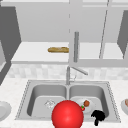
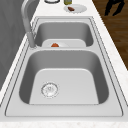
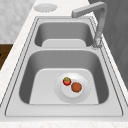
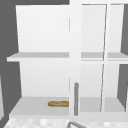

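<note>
Right robot hand (image 1: 98,116): we see it hovering out in front of the counter; fingers hang relaxed, holding nothing
Nearest: red sphere, then plate (image 3: 82,96) in the right basin, carrying a strawberry (image 3: 66,81) beside a brown ball (image 3: 76,87)
Beyond: baguette (image 4: 58,103) on the cabinet shelf (image 4: 32,106)

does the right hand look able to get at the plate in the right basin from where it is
Probably yes. The right hand hovers out in front of the counter, away from the plate holding a strawberry and a brown item; nothing stands between them.
</note>
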Controlling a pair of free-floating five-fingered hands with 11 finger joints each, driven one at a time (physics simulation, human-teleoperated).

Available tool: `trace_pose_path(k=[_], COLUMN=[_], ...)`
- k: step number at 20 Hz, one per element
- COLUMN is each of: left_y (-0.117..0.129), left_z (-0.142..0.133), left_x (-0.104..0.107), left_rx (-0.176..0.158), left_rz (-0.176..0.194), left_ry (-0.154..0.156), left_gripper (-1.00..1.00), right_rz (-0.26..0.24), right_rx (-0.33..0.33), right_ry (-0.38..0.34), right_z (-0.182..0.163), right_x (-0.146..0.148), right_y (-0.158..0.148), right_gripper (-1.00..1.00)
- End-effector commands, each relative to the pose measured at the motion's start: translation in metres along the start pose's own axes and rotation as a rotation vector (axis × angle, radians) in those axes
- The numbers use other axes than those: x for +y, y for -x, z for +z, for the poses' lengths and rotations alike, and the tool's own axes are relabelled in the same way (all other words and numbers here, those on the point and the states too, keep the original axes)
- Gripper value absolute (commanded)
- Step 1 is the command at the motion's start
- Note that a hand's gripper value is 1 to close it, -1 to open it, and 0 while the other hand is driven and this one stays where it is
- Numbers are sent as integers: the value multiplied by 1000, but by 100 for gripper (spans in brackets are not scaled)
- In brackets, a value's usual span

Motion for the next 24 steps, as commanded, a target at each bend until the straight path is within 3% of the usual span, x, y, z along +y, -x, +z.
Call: trace_pose_path(k=[1,7,15,18,24], left_y=[-14,-36,-63,-65,-57], left_z=[-21,-55,-96,-110,-141], left_x=[12,26,40,42,46], left_rx=[-13,-5,154,183,244], left_rz=[-35,-32,-38,-75,-90], left_ry=[30,33,42,53,63], left_gripper=[-100,-100,-100,-100,-100], right_rz=[0,0,0,0,0], right_rx=[0,0,0,0,0], right_ry=[0,0,0,0,0], right_z=[0,0,0,0,0], right_x=[0,0,0,0,0], right_y=[0,0,0,0,0], right_gripper=[0,0,0,0,0])
